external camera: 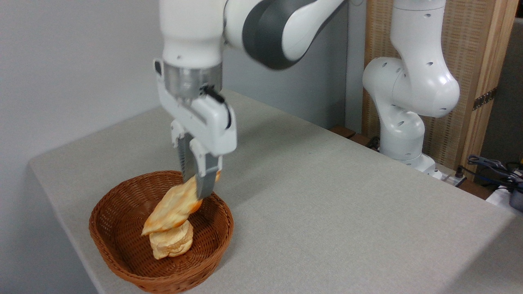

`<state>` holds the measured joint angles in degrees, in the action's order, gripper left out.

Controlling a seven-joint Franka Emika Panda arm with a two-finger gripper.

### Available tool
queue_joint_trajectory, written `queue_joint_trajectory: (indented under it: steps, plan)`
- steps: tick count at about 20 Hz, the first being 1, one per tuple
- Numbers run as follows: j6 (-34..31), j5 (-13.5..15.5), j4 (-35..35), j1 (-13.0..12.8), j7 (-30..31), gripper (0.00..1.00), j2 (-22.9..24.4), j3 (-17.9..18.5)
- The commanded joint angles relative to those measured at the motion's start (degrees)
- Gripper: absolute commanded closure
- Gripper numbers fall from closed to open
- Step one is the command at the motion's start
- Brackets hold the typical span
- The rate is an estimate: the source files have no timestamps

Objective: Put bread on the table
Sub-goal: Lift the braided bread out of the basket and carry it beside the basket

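Tool (199, 179) pointing straight down over the wicker basket (122, 253), fingers clamped on the upper end of the bread (173, 208). Bread: flat, golden-yellow, bumpy surface, browned at the tip. It hangs tilted, high end pinched between the fingers, low pointed end sloping down to the left inside the basket. Upper end of the loaf above the basket rim. Underside appears to touch or sit just above a small pale round bun (171, 243) lying on the basket floor; contact cannot be told for certain. Basket stands near the front left corner of the bench (327, 196), which has a hard light grey-beige top. Arm's white base (402, 134) mounted at the far right edge of the bench. Cables (490, 167) lie at the right beyond it.
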<state>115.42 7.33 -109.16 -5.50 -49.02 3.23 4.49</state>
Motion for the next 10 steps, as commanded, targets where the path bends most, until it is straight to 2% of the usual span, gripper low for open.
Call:
queue_joint_trajectory:
  steps: [1,7,10]
  plan:
    - [-7.3,0.9,-0.2,-0.2,-0.1,0.59,5.1,2.7]
    - [-21.1,0.7,-0.3,-0.2,-0.1,0.57,5.9,4.6]
    - [-25.1,0.5,-0.3,-0.2,-0.2,0.57,5.8,6.1]
